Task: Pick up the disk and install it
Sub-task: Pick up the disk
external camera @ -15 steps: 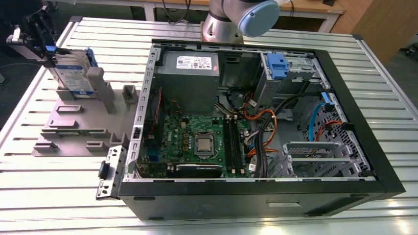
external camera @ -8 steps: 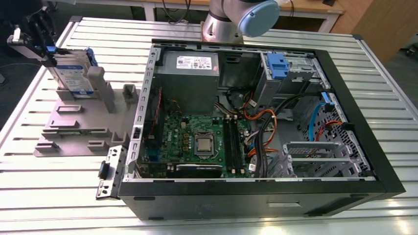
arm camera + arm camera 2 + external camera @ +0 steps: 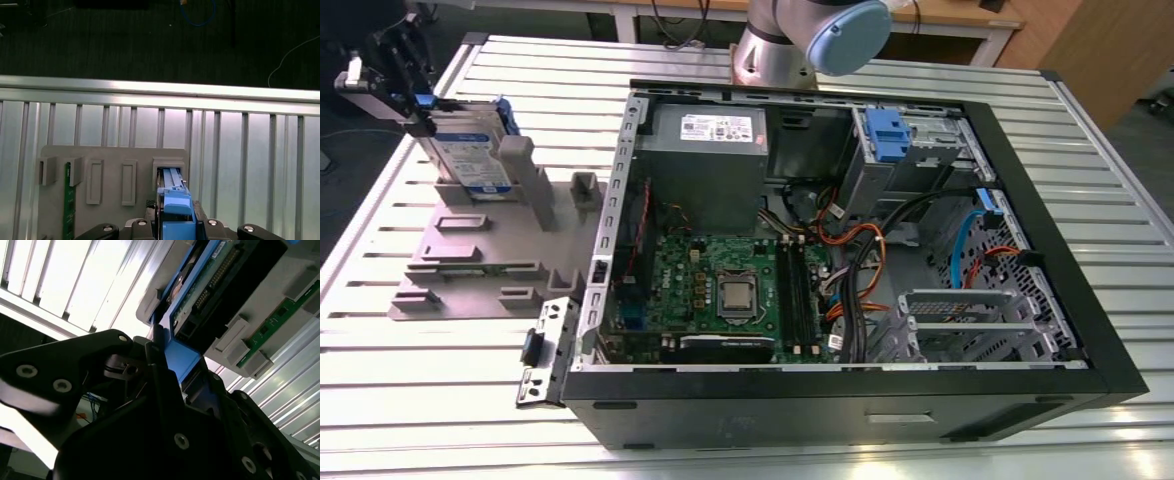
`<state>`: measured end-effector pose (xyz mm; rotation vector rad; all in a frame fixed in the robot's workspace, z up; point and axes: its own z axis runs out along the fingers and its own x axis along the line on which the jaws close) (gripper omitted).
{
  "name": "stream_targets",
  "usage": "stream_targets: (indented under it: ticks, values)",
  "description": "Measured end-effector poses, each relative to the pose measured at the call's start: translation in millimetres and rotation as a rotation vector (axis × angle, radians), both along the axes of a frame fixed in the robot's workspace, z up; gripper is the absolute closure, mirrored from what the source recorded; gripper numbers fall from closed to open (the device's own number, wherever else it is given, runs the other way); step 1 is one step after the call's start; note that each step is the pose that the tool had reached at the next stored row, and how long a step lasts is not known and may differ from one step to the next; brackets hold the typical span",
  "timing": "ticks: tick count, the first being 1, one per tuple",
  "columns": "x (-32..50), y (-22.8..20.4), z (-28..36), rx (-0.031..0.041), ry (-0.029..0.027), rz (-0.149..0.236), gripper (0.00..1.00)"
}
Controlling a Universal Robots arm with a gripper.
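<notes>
The claw [image 3: 416, 108] is closed on the blue carrier frame of the disk [image 3: 470, 152]. In the second wrist view its black fingers [image 3: 160, 390] press the frame from both sides. The disk stands upright on edge in a slot of the grey holder [image 3: 460, 265], near the tabletop's [image 3: 427, 400] edge at the exterior view's left. Farther along the tabletop, an open computer case [image 3: 854, 405] lies flat.
</notes>
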<state>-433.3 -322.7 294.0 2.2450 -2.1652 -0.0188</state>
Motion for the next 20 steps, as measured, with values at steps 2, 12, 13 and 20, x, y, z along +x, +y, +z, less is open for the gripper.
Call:
stream_targets:
  ticks: [2, 12, 13, 20]
  values:
    - [0.0, 0.0, 0.0, -0.0001, 0.0001, -0.019, 0.63]
    - [0.0, 0.0, -0.2, -0.0008, 0.0001, -0.057, 0.63]
    - [0.0, 0.0, -0.3, -0.0008, 0.0001, -0.057, 0.63]
    - [0.0, 0.0, -0.3, -0.0008, 0.0000, -0.061, 0.63]
